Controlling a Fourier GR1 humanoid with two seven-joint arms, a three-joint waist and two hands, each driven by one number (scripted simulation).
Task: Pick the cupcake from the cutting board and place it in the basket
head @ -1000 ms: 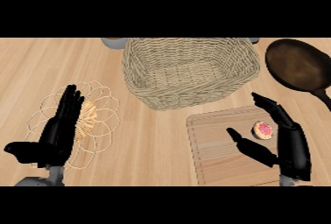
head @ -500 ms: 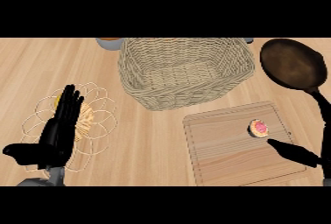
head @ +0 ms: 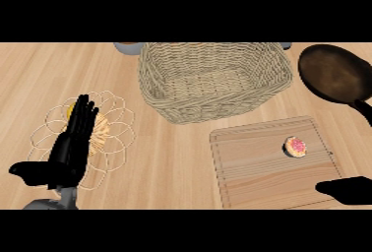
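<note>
On the table's (head: pixel 167 162) near right part lies one wooden cutting board (head: pixel 262 167), and on its right half, nearer the far edge than the near one, sits one cupcake (head: pixel 295 146) with pink topping, untouched by either hand. One woven basket (head: pixel 156 81) stands toward the table's far edge, just beyond the board's far left corner and apart from it. One dark frying pan (head: pixel 335 73) rests near the far right corner, its handle running toward the right edge. One wire bowl (head: pixel 116 123) of thin pale loops sits by the left side, with something yellow-orange inside that is too hidden to name. A grey round thing (head: pixel 128 47) shows partly at the far edge behind the basket. No writing or label can be read anywhere.

One left hand (head: pixel 71 147) lies over the wire bowl, fingers straight and together, thumb out to the side, holding nothing. One right hand (head: pixel 349 191) shows only as a dark shape at the near right corner, beside the board's near right corner; whether it is released or clenched I cannot tell.
</note>
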